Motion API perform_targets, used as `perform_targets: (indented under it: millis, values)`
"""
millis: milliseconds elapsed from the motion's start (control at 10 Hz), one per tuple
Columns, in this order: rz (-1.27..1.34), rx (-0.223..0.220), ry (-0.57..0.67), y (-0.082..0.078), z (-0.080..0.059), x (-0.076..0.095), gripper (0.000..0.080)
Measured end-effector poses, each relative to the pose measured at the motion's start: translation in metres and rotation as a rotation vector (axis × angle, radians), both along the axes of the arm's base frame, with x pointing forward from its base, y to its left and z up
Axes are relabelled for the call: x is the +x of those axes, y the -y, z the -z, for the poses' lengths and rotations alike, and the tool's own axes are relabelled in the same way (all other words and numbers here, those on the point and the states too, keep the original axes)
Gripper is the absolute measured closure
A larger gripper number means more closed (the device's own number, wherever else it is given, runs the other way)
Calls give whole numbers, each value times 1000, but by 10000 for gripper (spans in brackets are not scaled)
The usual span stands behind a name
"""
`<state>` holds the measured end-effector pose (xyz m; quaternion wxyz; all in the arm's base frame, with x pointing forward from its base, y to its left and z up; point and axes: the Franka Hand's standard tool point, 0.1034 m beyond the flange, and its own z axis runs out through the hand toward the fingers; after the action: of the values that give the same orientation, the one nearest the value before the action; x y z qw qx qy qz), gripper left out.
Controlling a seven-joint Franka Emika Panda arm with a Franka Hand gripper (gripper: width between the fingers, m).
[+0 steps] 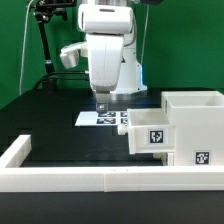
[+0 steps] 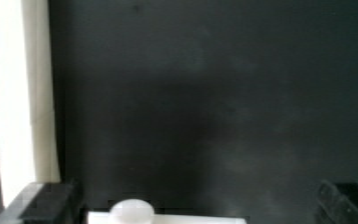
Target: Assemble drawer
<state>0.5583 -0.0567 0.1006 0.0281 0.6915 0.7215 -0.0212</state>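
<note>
White tray (image 2: 137,213) with knob lies between the claw's (image 2: 201,203) spread fingers.

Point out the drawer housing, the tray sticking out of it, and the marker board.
housing (image 1: 196,125), exterior view, front wall.
tray (image 1: 150,135), exterior view, tagged side face.
marker board (image 1: 88,118), exterior view, bare white edge.

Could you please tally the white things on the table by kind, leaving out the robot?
drawer housing: 1
drawer tray: 1 (no second one can be made out)
marker board: 1
border wall: 1
Total: 4
</note>
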Motion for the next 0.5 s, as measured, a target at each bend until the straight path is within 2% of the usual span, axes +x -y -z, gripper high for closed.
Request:
perform_targets:
  millis: [300,500]
  values:
    - [-4,9,-3,5,2,-1,150]
    - [-31,55,-7,9,12,-5,150]
